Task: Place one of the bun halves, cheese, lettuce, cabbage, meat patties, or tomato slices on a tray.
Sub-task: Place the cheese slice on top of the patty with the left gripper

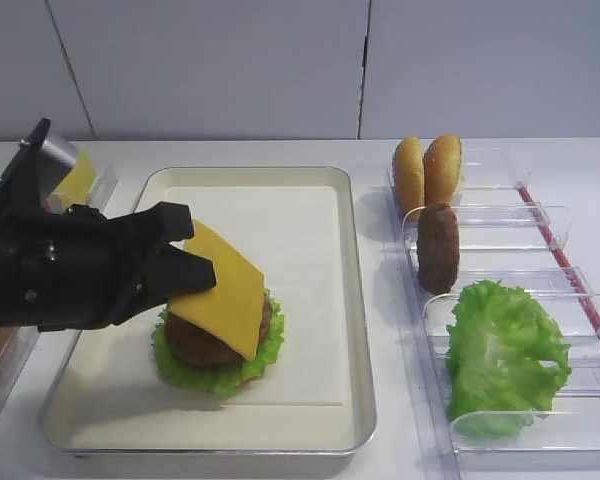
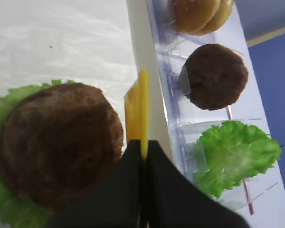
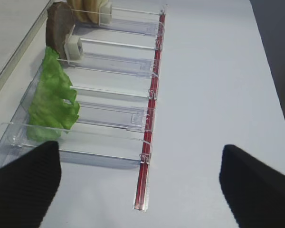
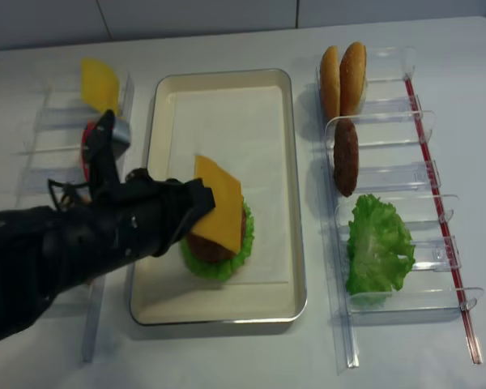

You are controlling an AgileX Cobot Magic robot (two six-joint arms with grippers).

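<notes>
Pinched between the pressed-together fingers of the left gripper (image 1: 185, 270) was the cheese (image 1: 225, 290), held by one edge and tilted steeply, its low edge resting on or just above the patty (image 1: 202, 338) and its high corner raised toward the far end of the tray (image 1: 355, 300). The right gripper (image 3: 140, 183) was seen spread wide and empty, well off to the right of the tray, short of the clear holders (image 3: 109, 90).

A skewed landing was judged to be the main risk: were the slice let go at that tilt, it could be expected to flop or slide off the patty's right side onto the paper liner (image 1: 300, 260). Being thin and limp, it might also be folded over on itself, or be dragged along if it clung to a finger at release. A push on the patty could shift the stack on its lettuce (image 1: 185, 372).

The cheese was seen as one flat, square, yellow-orange slice, smooth and about as wide as the patty beneath it. From the left wrist view only its thin edge (image 2: 138, 111) was shown, just right of the patty (image 2: 57, 142), within the tray, toward its near end.
</notes>
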